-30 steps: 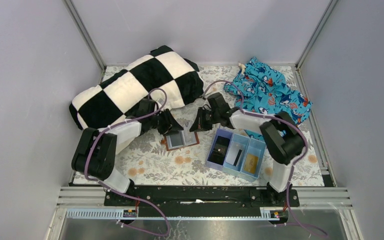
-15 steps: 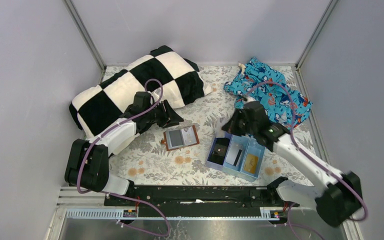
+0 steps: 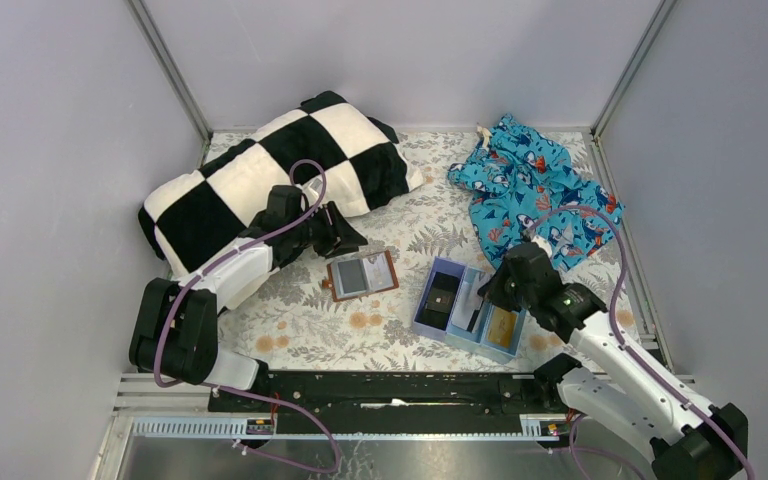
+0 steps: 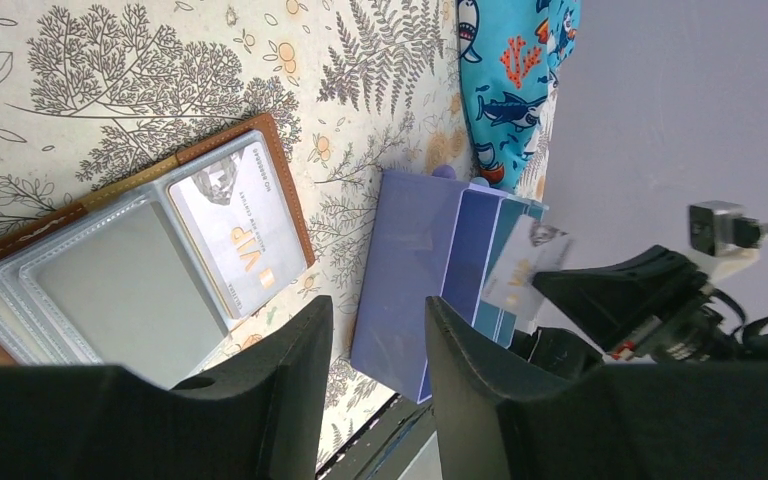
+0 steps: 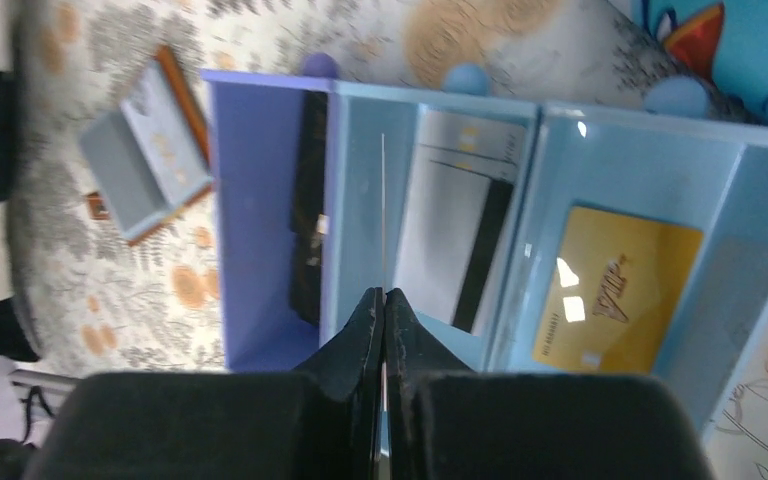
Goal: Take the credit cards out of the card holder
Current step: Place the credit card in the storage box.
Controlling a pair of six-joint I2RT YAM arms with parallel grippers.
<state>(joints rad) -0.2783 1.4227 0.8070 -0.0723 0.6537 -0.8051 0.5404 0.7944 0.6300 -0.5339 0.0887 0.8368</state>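
A checkered pillow fills the upper left of the top view and a shark-print cloth the upper right. Both lie well apart from the card holder, which is open at centre with a VIP card in its pocket. Just to its right, the blue tray holds a black block and a gold card. The right gripper, its arm reaching in from the lower right, pinches a pale card over the tray. The left gripper hovers empty just upper left of the holder, jaws apart.

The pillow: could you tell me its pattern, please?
The pillow is black-and-white checked; top external view.
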